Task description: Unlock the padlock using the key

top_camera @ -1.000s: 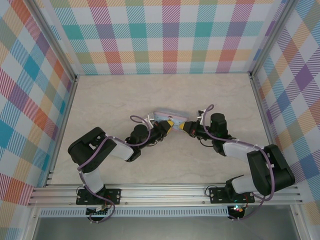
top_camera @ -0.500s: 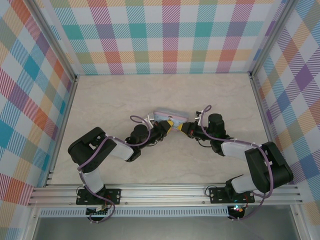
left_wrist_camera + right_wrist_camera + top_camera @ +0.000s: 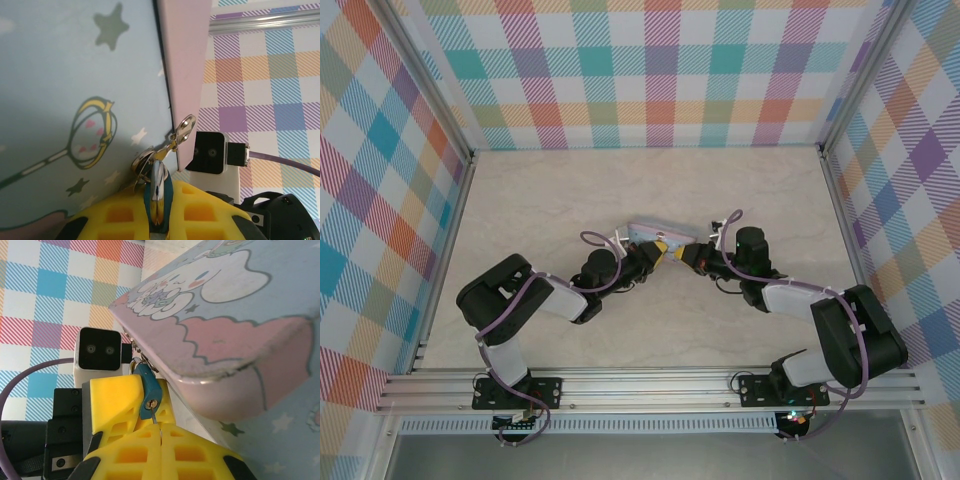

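Find the left jaws closed on the padlock (image 3: pixel 148 392), its blue body pinched between the yellow pads (image 3: pixel 117 400) and its keyway end facing out toward the right jaws. Find the right jaws shut tight on the key (image 3: pixel 155 418), with no gap visible at the seam and only a thin shaft projecting ahead of the tips. Note the shaft meeting the brass keyway just ahead of the right jaws; appears entered, depth not determinable. Note the shackle end, on the far side of the left jaws, lying against the edge of the pastel tin (image 3: pixel 225 335), apparently hooked through its latch; cannot confirm from the wrist views. Place the tin directly beyond both sets of jaws, resting on the bench (image 3: pixel 550 190); in the top view, see both arms converging on its near edge.

Judge the step in hand as insertion complete or nearly so, with turning not yet done and the shackle not visibly sprung. For the next move, require a roll of the right wrist about the shaft's own line, free of side load, given so thin a key. Require a firm left hold to stop the body twisting along. Flag risk of slip between the pads, or of a bent shaft with the axes out of line.
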You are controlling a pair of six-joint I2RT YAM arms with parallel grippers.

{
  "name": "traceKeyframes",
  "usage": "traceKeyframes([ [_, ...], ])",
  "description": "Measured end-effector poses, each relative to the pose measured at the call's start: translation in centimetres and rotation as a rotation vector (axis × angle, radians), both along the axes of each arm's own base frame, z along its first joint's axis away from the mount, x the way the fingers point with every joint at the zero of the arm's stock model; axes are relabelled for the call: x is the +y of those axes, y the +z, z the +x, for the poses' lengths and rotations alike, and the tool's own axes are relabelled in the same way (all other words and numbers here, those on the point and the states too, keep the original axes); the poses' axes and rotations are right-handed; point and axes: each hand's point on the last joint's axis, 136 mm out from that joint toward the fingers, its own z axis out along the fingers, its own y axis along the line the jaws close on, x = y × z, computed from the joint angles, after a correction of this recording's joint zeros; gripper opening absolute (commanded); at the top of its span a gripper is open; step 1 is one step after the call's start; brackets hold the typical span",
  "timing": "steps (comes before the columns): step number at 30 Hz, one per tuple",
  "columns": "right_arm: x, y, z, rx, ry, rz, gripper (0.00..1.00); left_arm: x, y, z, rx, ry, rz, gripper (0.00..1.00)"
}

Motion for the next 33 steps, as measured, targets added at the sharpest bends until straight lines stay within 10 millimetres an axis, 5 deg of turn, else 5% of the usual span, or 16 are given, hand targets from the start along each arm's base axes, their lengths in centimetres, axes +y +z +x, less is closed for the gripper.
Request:
traceKeyframes([
  [33, 0.29, -0.33, 0.53, -0.003, -0.022, -0.019, 0.00, 0.24, -0.47, 0.41, 0.007, 0.031, 0.006, 0.00],
])
